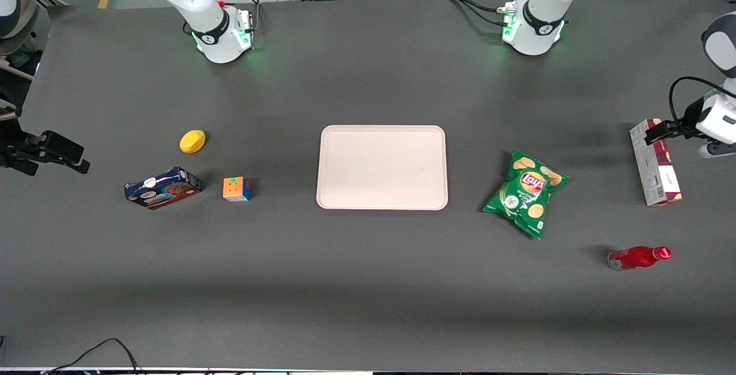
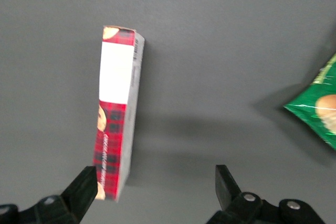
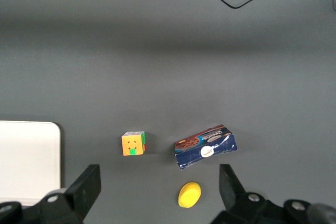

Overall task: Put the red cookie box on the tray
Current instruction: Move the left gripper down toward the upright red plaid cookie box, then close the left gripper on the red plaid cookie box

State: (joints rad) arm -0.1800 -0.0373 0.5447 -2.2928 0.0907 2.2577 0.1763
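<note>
Front view: the working arm's gripper (image 1: 658, 131) sits at the frame's edge, at middle height, and the arm above it is cut off there. It covers the end of the red cookie box (image 1: 656, 168) farthest from the camera. The print on the box's grey-white side is too small to read, as is the label on the red bottle (image 1: 635, 257).

Left wrist view: the fingers are spread wide apart, and only their tips fit inside the frame. One fingertip (image 2: 84, 187) overlaps a corner of the box. The frame edge cuts the green chips bag (image 2: 317, 111) down to one corner.

Right wrist view: the frame edge crops the tray (image 3: 26, 150) to one end
</note>
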